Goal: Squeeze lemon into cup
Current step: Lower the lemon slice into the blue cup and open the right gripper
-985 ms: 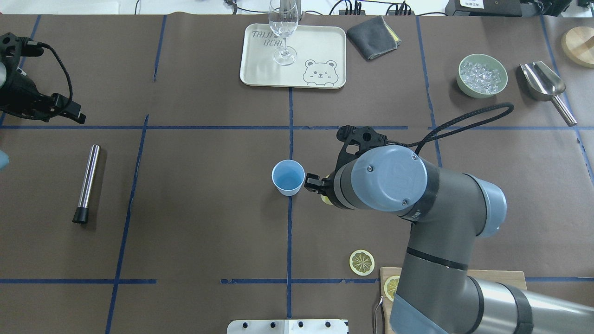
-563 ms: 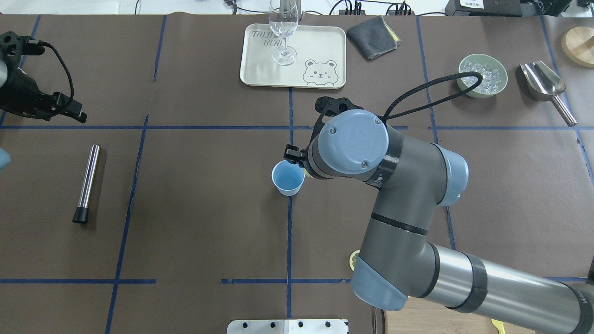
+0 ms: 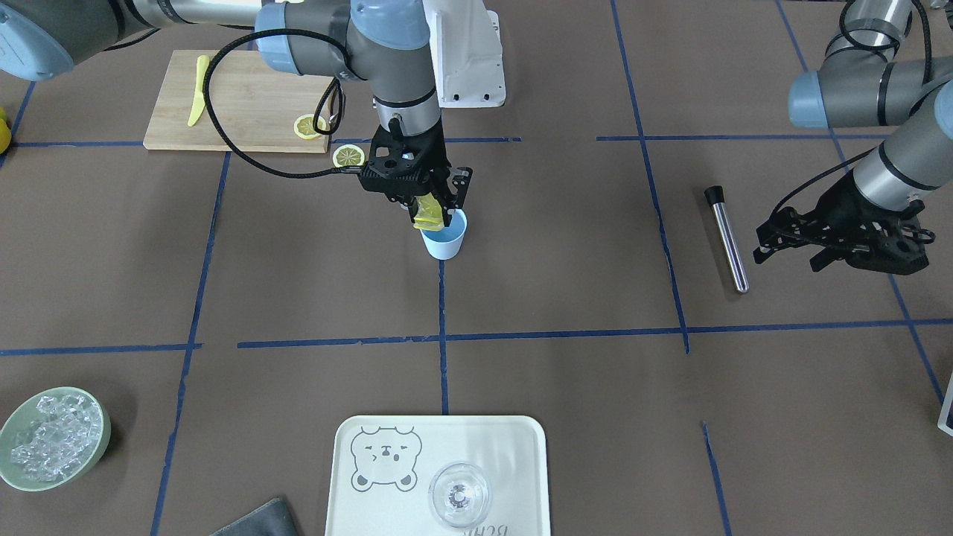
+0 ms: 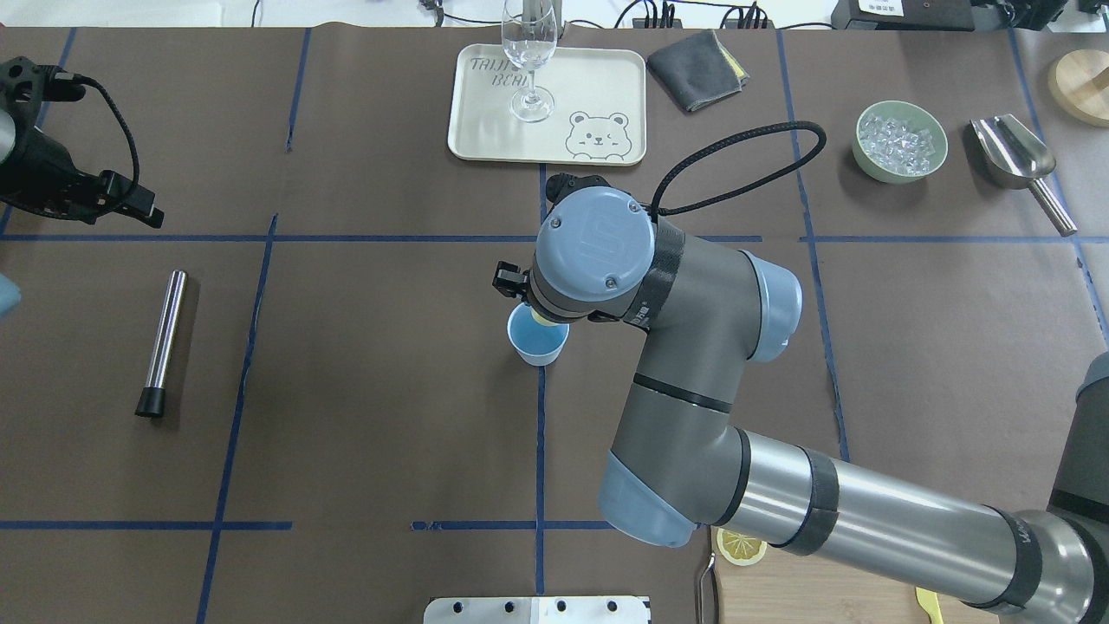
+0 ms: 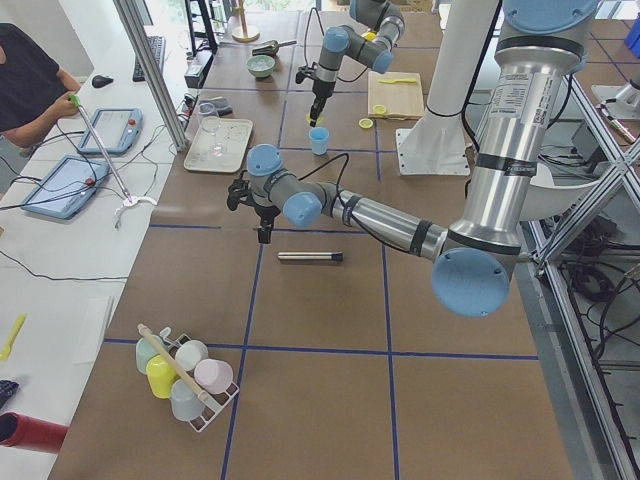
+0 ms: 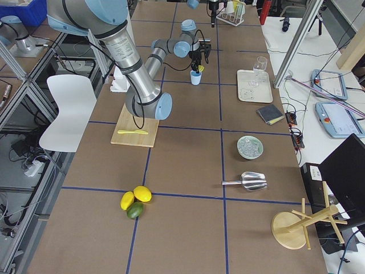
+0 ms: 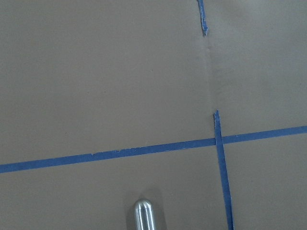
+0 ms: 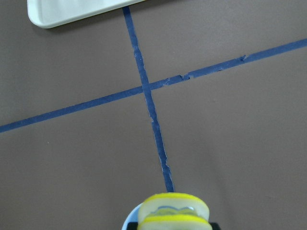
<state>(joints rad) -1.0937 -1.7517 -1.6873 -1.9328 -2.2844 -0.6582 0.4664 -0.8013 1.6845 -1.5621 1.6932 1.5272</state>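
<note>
The light-blue cup (image 4: 537,344) stands at the table's middle, on a blue tape line. My right gripper (image 3: 430,214) hangs just above the cup's rim (image 3: 444,240), part open around a lemon slice (image 3: 429,211) that is pinched into a fold. In the right wrist view the folded lemon (image 8: 175,211) fills the bottom edge with the cup's rim (image 8: 130,222) under it. From overhead the wrist hides the gripper, and only a bit of lemon (image 4: 542,318) shows. My left gripper (image 3: 788,251) hovers open and empty far off, near the steel rod.
A second lemon slice (image 3: 348,155) lies on the table and a third (image 3: 307,126) on the wooden board (image 3: 238,112) beside a yellow knife (image 3: 196,89). A steel rod (image 4: 163,342), a tray (image 4: 598,87) with a glass (image 4: 530,61), an ice bowl (image 4: 899,141), a scoop (image 4: 1018,160) and a cloth (image 4: 696,69) are also on the table.
My right arm has swung leftward and farther across the table, carrying the lemon from beside the cup to over its rim. The left arm has barely moved.
</note>
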